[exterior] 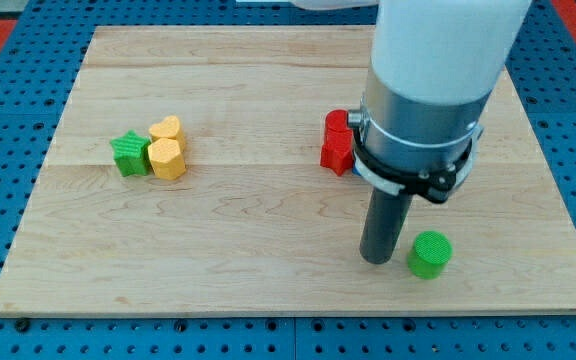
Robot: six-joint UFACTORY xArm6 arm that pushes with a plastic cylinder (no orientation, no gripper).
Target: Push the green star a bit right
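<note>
The green star [128, 154] lies at the view's left on the wooden board [268, 250]. It touches a yellow hexagon block [168, 158] on its right side. A second yellow block [167, 129], heart-like, sits just above the hexagon. My tip [377, 258] rests on the board at the view's lower right, far to the right of the green star. A green cylinder [430, 254] stands just right of my tip.
Two red blocks [337, 143] sit close together at the middle right, partly hidden behind the arm, with a bit of blue showing beside them. The arm's wide white and grey body [423, 90] covers the upper right. Blue pegboard surrounds the board.
</note>
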